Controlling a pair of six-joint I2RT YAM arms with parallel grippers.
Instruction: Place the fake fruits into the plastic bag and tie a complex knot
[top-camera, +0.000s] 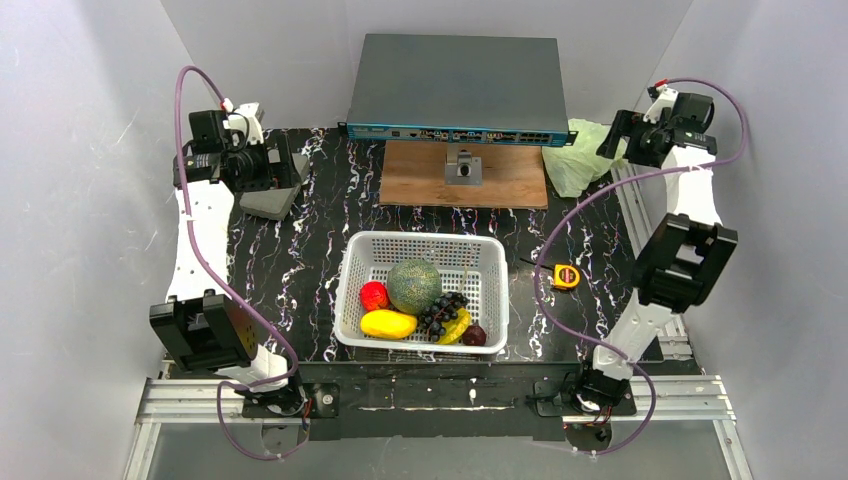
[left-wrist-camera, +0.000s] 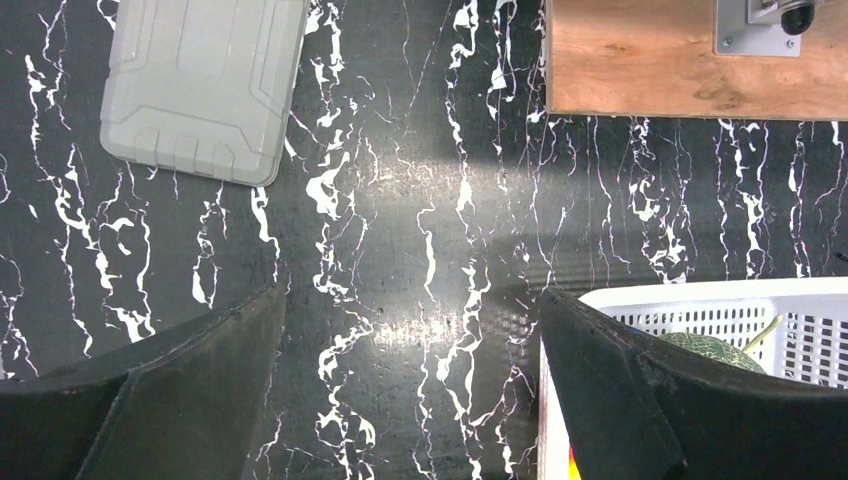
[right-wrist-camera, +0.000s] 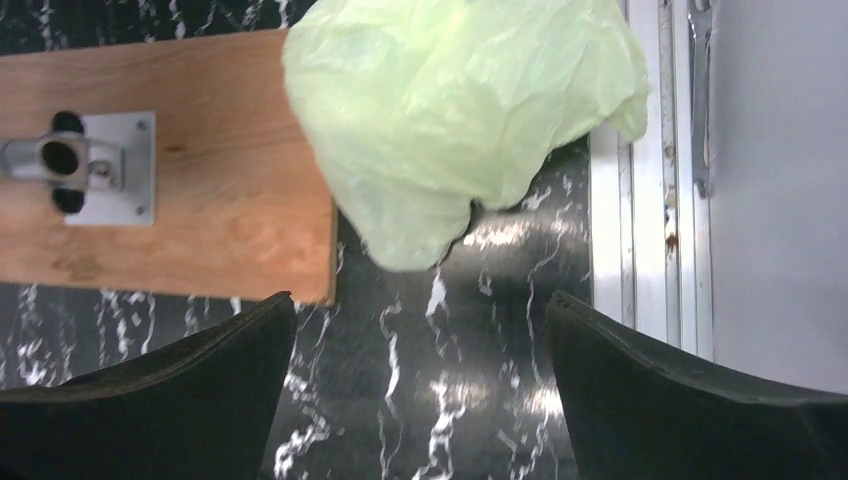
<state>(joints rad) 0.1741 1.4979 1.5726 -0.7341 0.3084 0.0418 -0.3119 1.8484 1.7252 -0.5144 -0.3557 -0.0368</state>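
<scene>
Step in hand: retrieval of the plastic bag (top-camera: 578, 160); loading has not begun. All the fake fruits (top-camera: 420, 302) lie in the white basket (top-camera: 350, 270) at table centre. The melon (top-camera: 414, 283) is in the middle, with the red fruit (top-camera: 374, 295) at its 9 o'clock and the mango (top-camera: 388, 323) at its 7 o'clock. The grapes (top-camera: 440, 312), banana (top-camera: 457, 328) and plum (top-camera: 475, 335) lie toward its 4 to 5 o'clock. The bag lies crumpled at 2 o'clock from the basket and well apart from it, overlapping the right edge of the wooden board (top-camera: 420, 180). The right gripper (right-wrist-camera: 420, 305) hangs near the bag with its jaws spread wide and nothing between them; in its wrist view the bag lies ahead at 12 o'clock. The left gripper (left-wrist-camera: 412, 310) is equally wide open and empty, over bare table (left-wrist-camera: 400, 200) at 10 o'clock from the basket. Next move, by judgement: advance and lower the right gripper onto a raised fold, close fully on the film, and draw the bag to free table beside the basket. The film looks thin and slack, so a shallow pinch may slip. The position of the bag's mouth cannot be told from these views.
</scene>
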